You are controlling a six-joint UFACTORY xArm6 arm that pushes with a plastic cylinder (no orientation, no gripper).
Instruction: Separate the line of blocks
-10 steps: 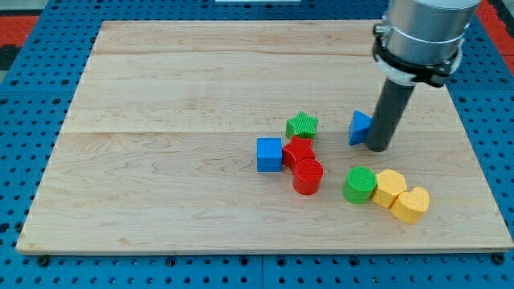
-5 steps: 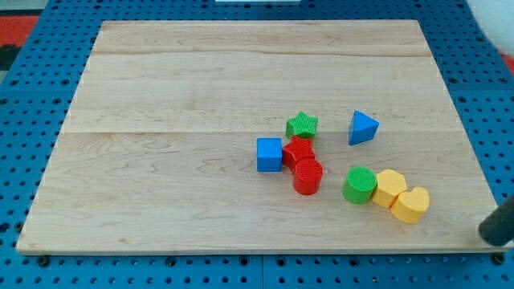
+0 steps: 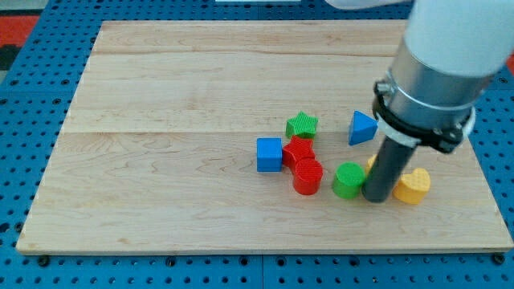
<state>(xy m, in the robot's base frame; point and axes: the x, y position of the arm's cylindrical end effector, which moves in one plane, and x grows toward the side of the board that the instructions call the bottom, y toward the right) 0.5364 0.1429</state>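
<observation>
My tip (image 3: pixel 376 197) rests on the board between the green cylinder (image 3: pixel 348 179) on its left and the yellow heart-shaped block (image 3: pixel 413 185) on its right. The rod hides most of a second yellow block (image 3: pixel 372 163), of which only a sliver shows. Left of these stand a red cylinder (image 3: pixel 307 177), a red star-like block (image 3: pixel 299 151), a green star (image 3: pixel 302 125) and a blue cube (image 3: pixel 269 154), clustered together. A blue triangular block (image 3: pixel 361 128) sits apart above the green cylinder.
The wooden board (image 3: pixel 161 120) lies on a blue pegboard table (image 3: pixel 24 120). The arm's grey body (image 3: pixel 442 72) covers the board's upper right part.
The rod left the blue triangle, swung off to the lower right, and now stands between the green cylinder and the yellow blocks. The green cylinder has shifted left and the yellow heart slightly up.
</observation>
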